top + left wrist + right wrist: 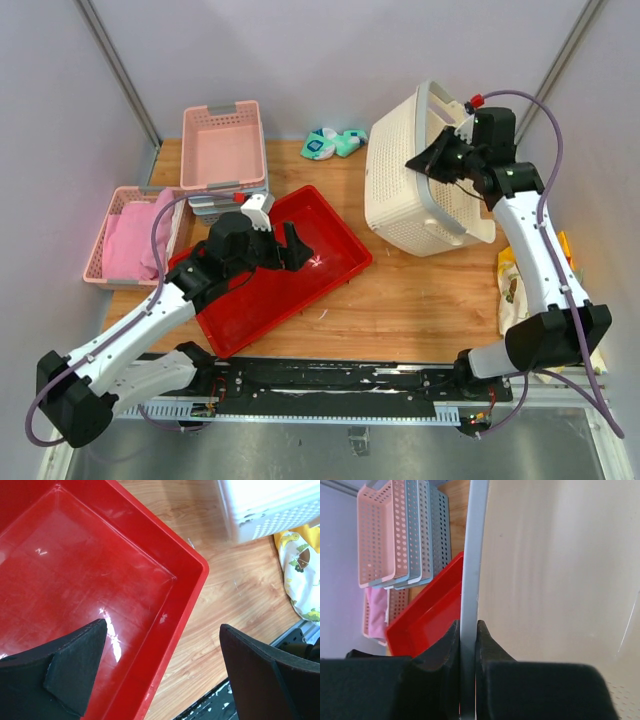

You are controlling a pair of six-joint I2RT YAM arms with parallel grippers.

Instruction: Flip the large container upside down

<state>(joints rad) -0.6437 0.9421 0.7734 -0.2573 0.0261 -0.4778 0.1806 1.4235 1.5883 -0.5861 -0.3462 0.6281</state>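
Observation:
The large container is a cream perforated basket (pixel 405 190) at the back right, tipped up on its side with its opening facing right. My right gripper (pixel 432 165) is shut on its grey rim bar (pixel 472 555); in the right wrist view my gripper (pixel 468 630) pinches the bar from both sides, with the cream inner wall (pixel 555 570) to the right. My left gripper (pixel 290 245) is open and empty, hovering over the right part of the red tray (pixel 270 285). In the left wrist view my gripper (pixel 162 625) spans the tray's rim (pixel 195 580); the basket's corner (pixel 270 505) shows at the top right.
Two pink baskets (pixel 224 145) (pixel 128 235) stand at the back left, one on a stack of grey trays (pixel 215 205), one holding pink cloth. A green and white packet (pixel 332 143) lies at the back. A yellow patterned bag (pixel 512 285) lies at the right edge.

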